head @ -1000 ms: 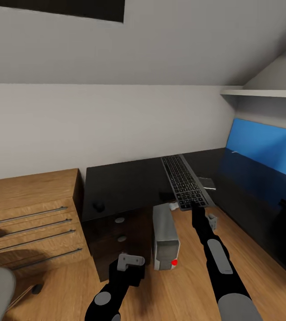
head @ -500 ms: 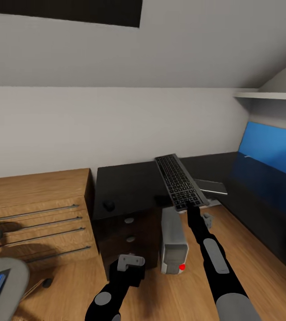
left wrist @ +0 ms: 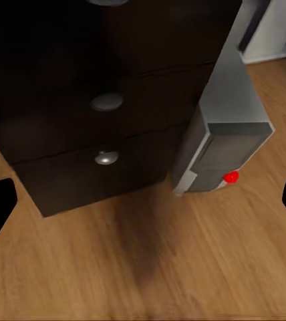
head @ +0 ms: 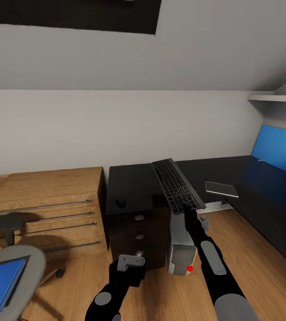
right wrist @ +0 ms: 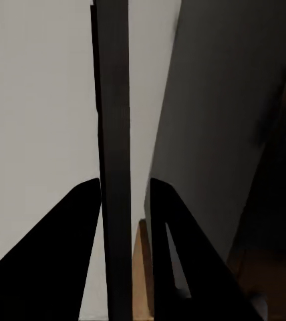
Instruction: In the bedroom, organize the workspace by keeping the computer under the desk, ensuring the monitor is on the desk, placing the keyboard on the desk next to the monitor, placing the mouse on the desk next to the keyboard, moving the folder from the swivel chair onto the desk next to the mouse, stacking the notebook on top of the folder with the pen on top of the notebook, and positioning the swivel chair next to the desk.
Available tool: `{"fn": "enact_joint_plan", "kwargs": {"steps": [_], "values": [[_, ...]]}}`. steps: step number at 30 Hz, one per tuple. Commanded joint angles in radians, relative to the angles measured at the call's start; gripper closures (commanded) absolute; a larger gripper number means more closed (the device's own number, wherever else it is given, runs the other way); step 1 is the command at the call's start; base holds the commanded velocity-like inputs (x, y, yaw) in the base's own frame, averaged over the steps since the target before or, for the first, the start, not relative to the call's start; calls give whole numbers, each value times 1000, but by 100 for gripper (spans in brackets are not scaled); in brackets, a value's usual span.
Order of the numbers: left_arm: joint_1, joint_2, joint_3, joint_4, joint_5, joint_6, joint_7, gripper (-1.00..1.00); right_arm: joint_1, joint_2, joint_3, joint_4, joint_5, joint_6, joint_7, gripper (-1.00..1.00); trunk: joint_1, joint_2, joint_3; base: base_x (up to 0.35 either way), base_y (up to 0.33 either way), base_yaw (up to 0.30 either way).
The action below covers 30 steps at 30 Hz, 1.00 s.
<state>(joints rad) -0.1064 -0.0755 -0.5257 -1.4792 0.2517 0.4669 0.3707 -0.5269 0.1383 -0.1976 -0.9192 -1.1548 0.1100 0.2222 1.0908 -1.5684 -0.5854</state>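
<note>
My right gripper (head: 188, 210) is shut on the near end of the dark grey keyboard (head: 177, 185), which it holds tilted above the front edge of the black desk (head: 134, 183). The right wrist view has the keyboard (right wrist: 114, 167) edge-on between the fingers (right wrist: 176, 267). A black mouse (head: 120, 203) lies on the desk near its left end, and the notebook (head: 222, 188) lies further right. The silver computer (head: 181, 256) stands on the floor beside the drawer block (head: 138, 232). At the lower left is the swivel chair (head: 22, 263) with the blue folder (head: 0, 278) on its seat. My left gripper (head: 131, 261) hangs open before the drawers (left wrist: 106, 101) and the computer (left wrist: 230, 127).
A light-wood drawer cabinet (head: 45, 205) stands against the wall left of the desk. A blue panel (head: 279, 149) rises at the desk's right wing under a white shelf (head: 276, 98). Sloped white wall above; wood floor (head: 259, 249) under the desk.
The whole view has swung to the left, bringing the swivel chair and blue folder into sight. The held keyboard has shifted left over the desk. The left arm keeps its pose.
</note>
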Motion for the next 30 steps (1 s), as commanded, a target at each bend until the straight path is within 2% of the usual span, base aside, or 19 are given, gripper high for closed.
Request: {"fn": "enact_joint_plan", "kwargs": {"steps": [1, 13, 19, 21, 25, 30], "values": [[-1, 0, -2, -1, 11, 3, 9, -100, -1, 1, -4, 0, -12, 11, 5, 100, -1, -1, -1, -323, 0, 55], [-1, 0, -2, -1, 11, 3, 10, -100, -1, 2, 18, 25, -13, 16, 8, 100, -1, -1, -1, -291, 0, 10], [-1, 0, -1, -1, 11, 3, 10, -100, -1, 6, 19, 28, -15, 16, 10, 100, -1, -1, -1, -54, 0, 0], [-1, 0, -2, -1, 10, 3, 10, -100, -1, 26, 18, 27, -14, 16, 10, 100, -1, -1, -1, -8, 135, 0], [-1, 1, -1, -1, 9, 3, 10, -100, -1, 30, 18, 27, -14, 16, 12, 100, -1, -1, -1, -2, 264, 0], [-1, 2, 0, -1, 9, 3, 10, -100, -1, 30, 16, 28, -14, 16, 10, 100, -1, -1, -1, 0, 28, 0]]}}
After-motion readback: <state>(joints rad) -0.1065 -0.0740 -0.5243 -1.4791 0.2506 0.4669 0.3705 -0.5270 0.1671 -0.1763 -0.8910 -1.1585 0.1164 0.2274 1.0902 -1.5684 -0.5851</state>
